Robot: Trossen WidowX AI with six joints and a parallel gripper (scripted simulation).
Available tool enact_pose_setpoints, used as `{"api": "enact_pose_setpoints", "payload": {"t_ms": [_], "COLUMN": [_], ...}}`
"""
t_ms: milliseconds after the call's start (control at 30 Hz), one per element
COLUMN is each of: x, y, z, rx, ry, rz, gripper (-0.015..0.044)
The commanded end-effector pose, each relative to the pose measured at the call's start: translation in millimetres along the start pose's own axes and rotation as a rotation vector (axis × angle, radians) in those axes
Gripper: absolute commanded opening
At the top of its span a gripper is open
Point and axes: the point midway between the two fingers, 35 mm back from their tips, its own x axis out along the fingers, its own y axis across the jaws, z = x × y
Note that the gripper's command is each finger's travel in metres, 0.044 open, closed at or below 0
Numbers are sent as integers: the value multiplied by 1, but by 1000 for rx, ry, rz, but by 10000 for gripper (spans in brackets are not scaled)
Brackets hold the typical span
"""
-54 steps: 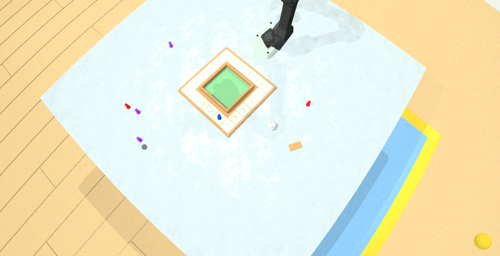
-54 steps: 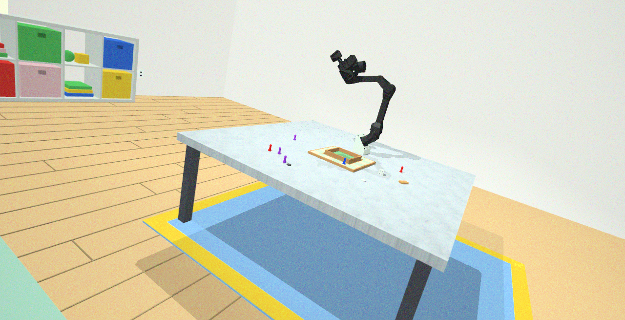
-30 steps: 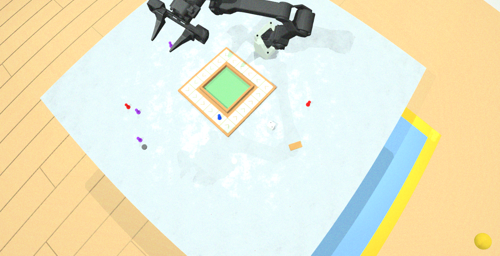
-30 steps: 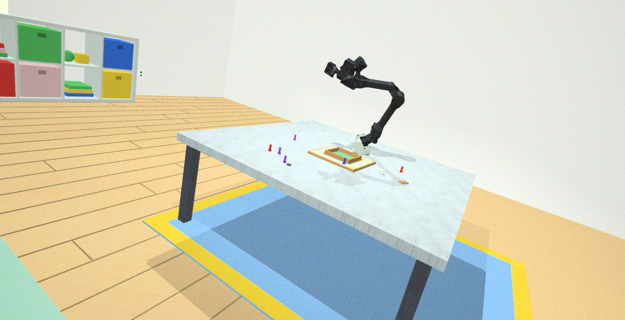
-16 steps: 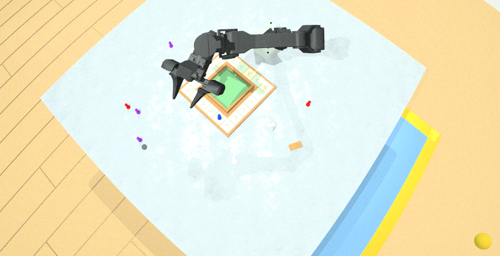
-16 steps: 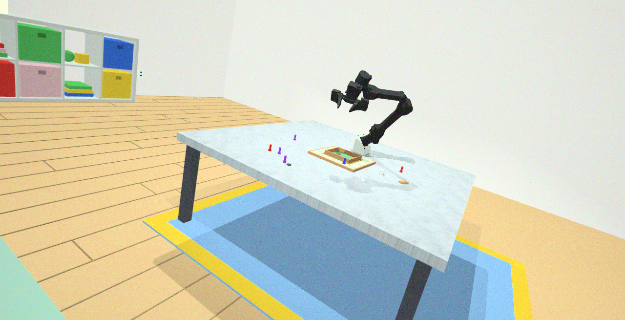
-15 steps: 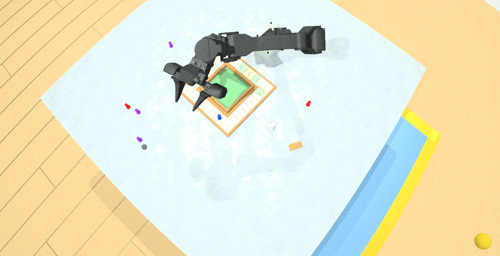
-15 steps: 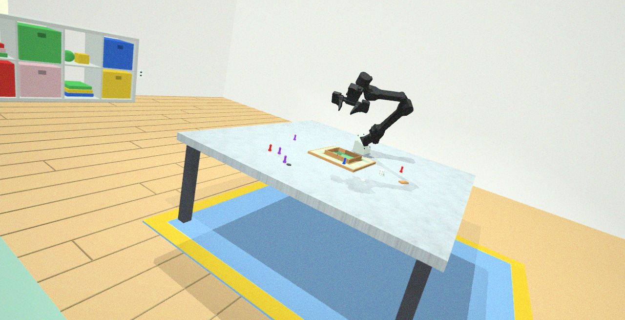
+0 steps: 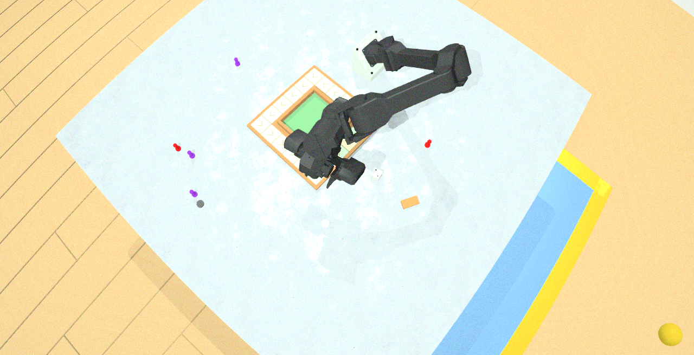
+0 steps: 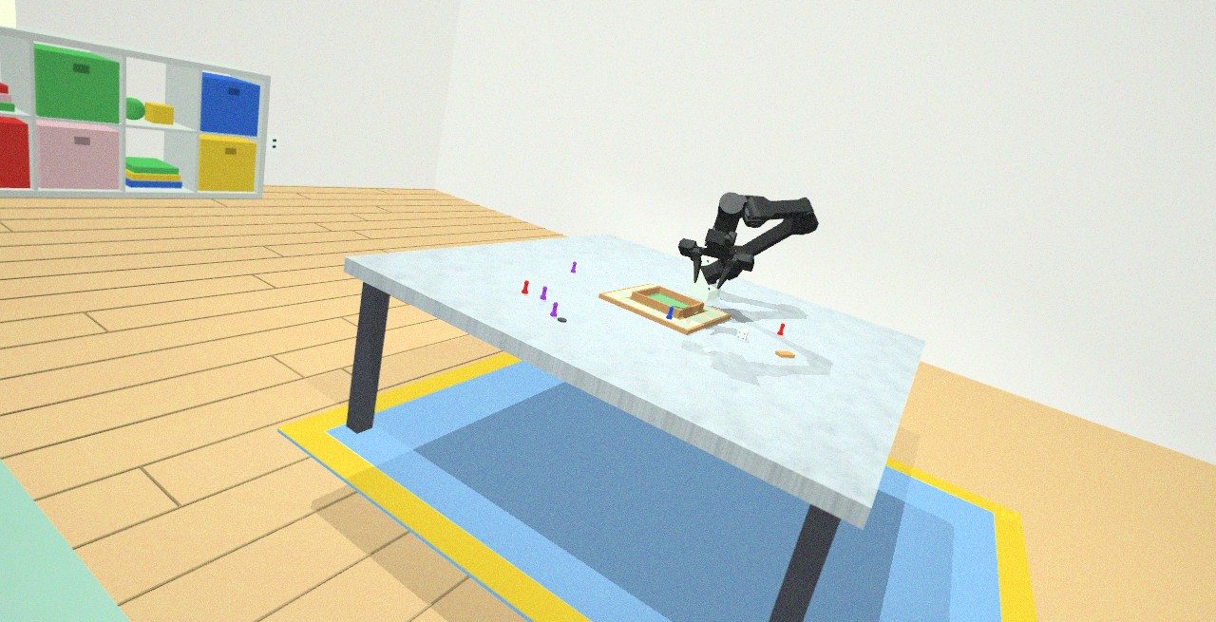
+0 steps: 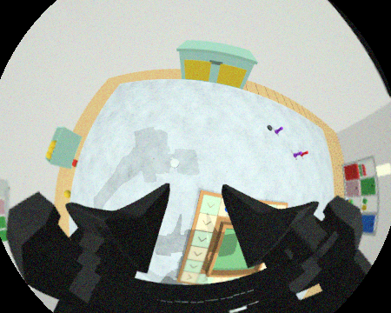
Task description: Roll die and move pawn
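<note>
A white die (image 9: 377,173) (image 10: 742,334) lies on the table beside the board (image 9: 282,104) (image 10: 643,313) (image 11: 202,239); I cannot make it out in the wrist view. The green-floored tray (image 9: 305,113) (image 10: 663,300) (image 11: 236,261) in the board's middle holds no die in its visible part. A blue pawn (image 10: 670,312) stands on the board's ring; the arm hides it in the top view, and a finger mostly covers it in the wrist view. My gripper (image 9: 320,181) (image 10: 709,283) (image 11: 195,188) is part open and empty, above the board's near side, a short way from the die.
A red pawn (image 9: 428,143) (image 10: 781,329) and an orange block (image 9: 410,201) (image 10: 785,353) lie beyond the die. A white disc (image 9: 325,223) (image 11: 175,163) is near the board's corner. Purple pawns, another red pawn (image 9: 177,147) and a dark disc (image 9: 200,203) are at the far left.
</note>
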Motion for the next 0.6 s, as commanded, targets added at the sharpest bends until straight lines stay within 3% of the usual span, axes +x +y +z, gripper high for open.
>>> {"api": "enact_pose_setpoints", "payload": {"t_ms": [0, 267, 567], "x": [18, 15, 16], "y": [41, 95, 101], "z": [-60, -141, -144], "rx": [14, 2, 0], "ry": [217, 511, 529], "rz": [-17, -50, -53], "gripper": [275, 275, 275]}}
